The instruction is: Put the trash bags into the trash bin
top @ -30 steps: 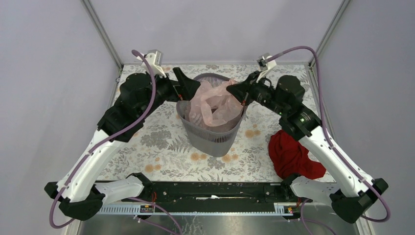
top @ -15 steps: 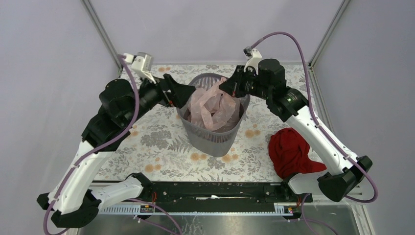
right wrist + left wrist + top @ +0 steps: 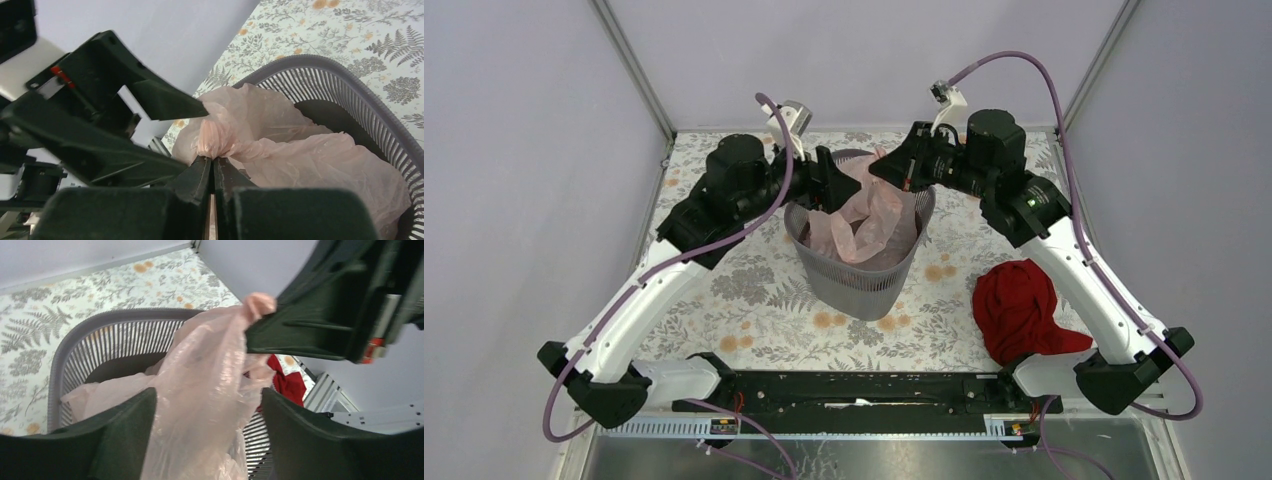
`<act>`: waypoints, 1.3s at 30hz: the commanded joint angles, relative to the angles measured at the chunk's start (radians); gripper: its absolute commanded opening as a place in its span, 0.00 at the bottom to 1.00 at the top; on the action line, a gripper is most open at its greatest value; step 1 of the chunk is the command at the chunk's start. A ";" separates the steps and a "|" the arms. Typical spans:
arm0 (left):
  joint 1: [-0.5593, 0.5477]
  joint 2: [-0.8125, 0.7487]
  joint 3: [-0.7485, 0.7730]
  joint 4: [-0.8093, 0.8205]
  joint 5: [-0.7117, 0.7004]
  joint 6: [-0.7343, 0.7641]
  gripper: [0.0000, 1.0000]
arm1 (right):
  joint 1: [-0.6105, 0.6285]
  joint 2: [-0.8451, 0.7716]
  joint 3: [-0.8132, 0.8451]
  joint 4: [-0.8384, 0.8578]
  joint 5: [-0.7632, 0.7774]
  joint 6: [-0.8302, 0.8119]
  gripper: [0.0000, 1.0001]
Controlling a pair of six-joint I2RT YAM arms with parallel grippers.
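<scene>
The pale-pink trash bag (image 3: 867, 213) lies crumpled in the dark grey mesh trash bin (image 3: 856, 282), one bunched corner lifted above the rim. My right gripper (image 3: 886, 170) is shut on that bunched corner (image 3: 214, 135) over the bin's far right rim. My left gripper (image 3: 842, 186) is open above the bin's left rim, with the hanging film (image 3: 210, 405) between its two fingers and not pinched. The bin's rim (image 3: 90, 322) also shows in the left wrist view, and in the right wrist view (image 3: 350, 87).
A dark red cloth (image 3: 1022, 312) lies on the floral table cover to the right of the bin, by the right arm. Grey walls and metal posts close in the table's back and sides.
The left gripper has swung right, in over the bin's left rim, and now straddles the bag. The right gripper has risen and holds the bag's corner higher.
</scene>
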 commanded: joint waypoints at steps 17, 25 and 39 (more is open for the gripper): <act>0.000 -0.155 -0.131 0.129 -0.126 -0.099 0.00 | 0.056 -0.123 -0.096 -0.118 0.316 -0.354 0.81; 0.000 -0.208 -0.196 0.204 -0.193 -0.213 0.00 | 0.162 -0.090 -0.092 -0.125 0.675 -0.182 0.67; 0.066 -0.261 -0.225 -0.018 -0.522 -0.272 0.00 | 0.165 -0.283 -0.149 -0.186 0.639 -0.174 0.00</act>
